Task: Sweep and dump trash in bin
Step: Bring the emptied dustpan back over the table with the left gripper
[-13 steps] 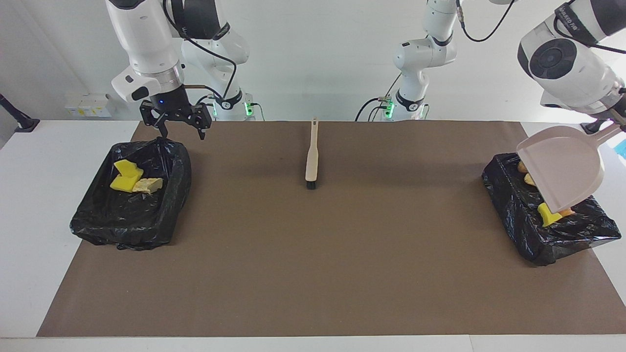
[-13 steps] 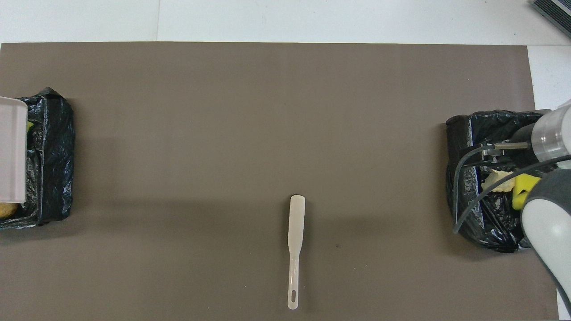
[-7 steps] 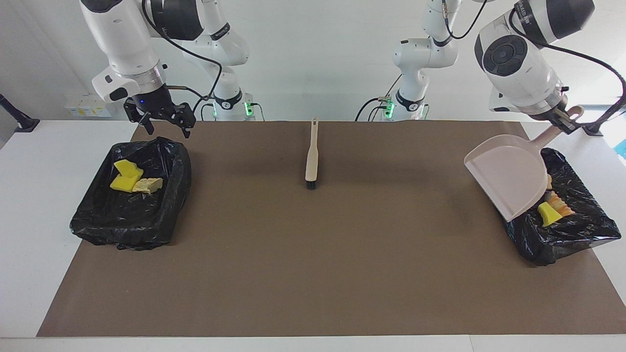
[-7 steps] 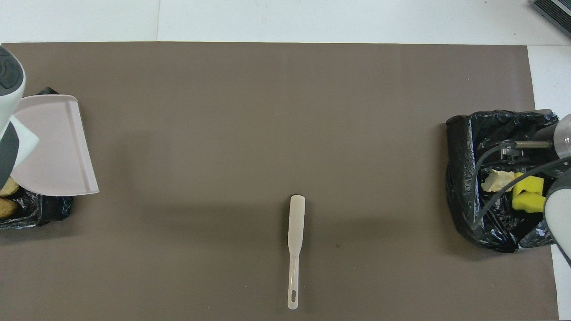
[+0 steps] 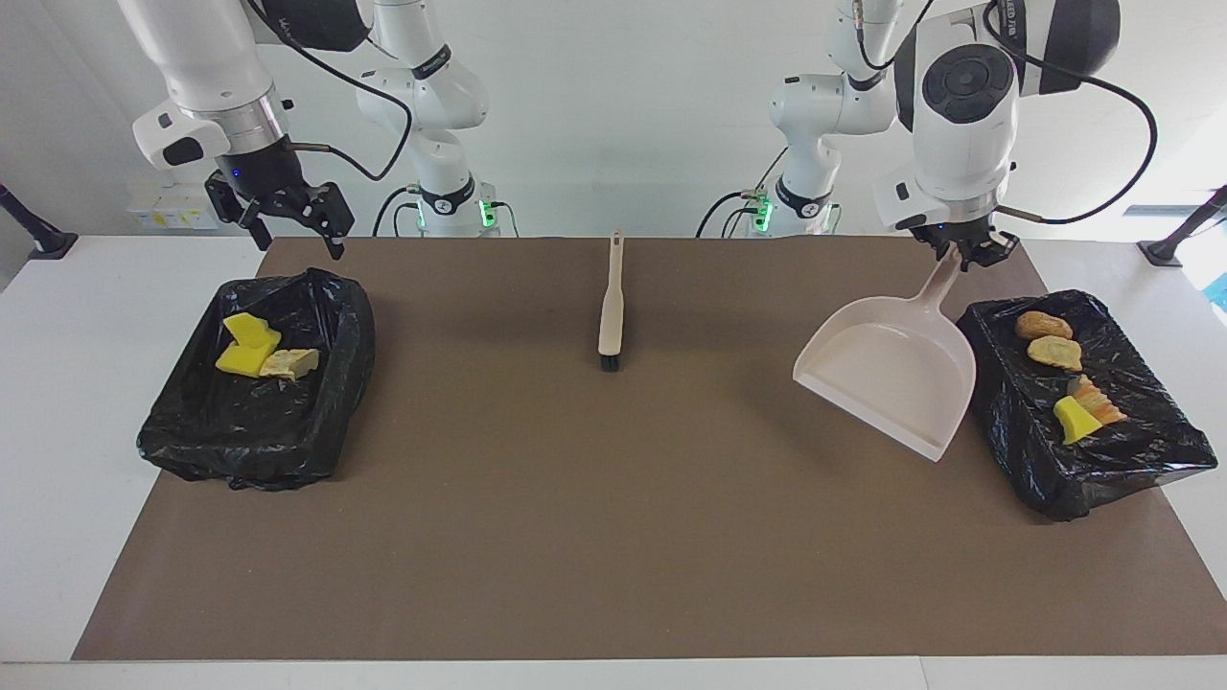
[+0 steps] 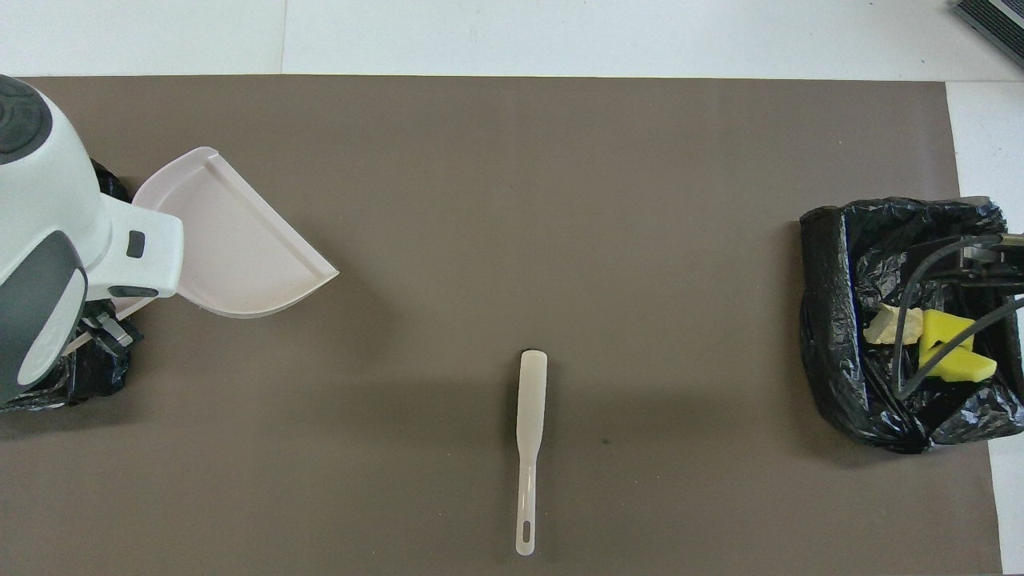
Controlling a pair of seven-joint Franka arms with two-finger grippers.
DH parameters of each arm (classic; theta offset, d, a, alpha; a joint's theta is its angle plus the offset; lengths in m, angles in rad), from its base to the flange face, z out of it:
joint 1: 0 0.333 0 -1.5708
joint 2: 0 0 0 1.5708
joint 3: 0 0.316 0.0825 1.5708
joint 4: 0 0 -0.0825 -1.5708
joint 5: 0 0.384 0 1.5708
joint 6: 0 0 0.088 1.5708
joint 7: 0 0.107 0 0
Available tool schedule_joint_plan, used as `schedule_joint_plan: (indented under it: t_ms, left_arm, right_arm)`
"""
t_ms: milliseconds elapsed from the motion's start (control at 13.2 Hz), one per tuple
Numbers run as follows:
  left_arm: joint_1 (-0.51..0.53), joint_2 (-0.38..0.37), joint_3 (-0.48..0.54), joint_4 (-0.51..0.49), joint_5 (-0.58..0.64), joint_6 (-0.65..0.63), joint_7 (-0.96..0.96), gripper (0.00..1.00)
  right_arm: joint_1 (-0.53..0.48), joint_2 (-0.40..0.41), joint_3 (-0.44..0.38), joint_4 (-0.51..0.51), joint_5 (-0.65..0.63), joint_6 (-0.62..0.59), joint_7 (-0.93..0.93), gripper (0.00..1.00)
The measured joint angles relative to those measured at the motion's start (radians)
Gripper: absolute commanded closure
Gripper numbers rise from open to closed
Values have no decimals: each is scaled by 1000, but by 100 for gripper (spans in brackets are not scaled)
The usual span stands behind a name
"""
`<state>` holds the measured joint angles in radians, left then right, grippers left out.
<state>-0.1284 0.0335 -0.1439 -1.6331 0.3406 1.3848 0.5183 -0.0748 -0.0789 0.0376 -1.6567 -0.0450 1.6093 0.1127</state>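
The dustpan [image 5: 896,379] is held by its handle in the clamped left gripper [image 5: 961,251] and hangs tilted over the mat [image 5: 613,537] beside the bin at the left arm's end [image 5: 1093,460]; since only the thin handle is gripped, it could swing, slip, or catch that bin's loose bag if lowered carelessly. The right gripper [image 5: 288,216], fingers spread and empty, is raised above the rim of the bin at the right arm's end [image 5: 249,441]. Four scraps [image 5: 1064,379] are seen in the first bin and three scraps [image 5: 259,350] in the second, none is seen on the mat, and the brush [image 5: 611,307] lies untouched mid-table.
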Motion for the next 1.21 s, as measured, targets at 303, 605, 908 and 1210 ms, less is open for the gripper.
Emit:
schedule_joint_plan:
  t_ms: [303, 605, 908, 1210]
  left_arm:
    - [-71, 13, -10, -61, -180, 151, -353, 100]
    - [-201, 91, -16, -114, -282, 384, -746, 100]
    - [-327, 253, -17, -121, -287, 664, -944, 100]
    - [-353, 347, -16, -117, -294, 799, -1035, 100]
  right_arm:
    - [3, 3, 3, 0, 1, -1, 0, 0]
    - [4, 3, 13, 0, 1, -1, 0, 0]
    - [4, 3, 13, 0, 1, -1, 0, 0]
    - [9, 5, 13, 0, 2, -1, 0, 0]
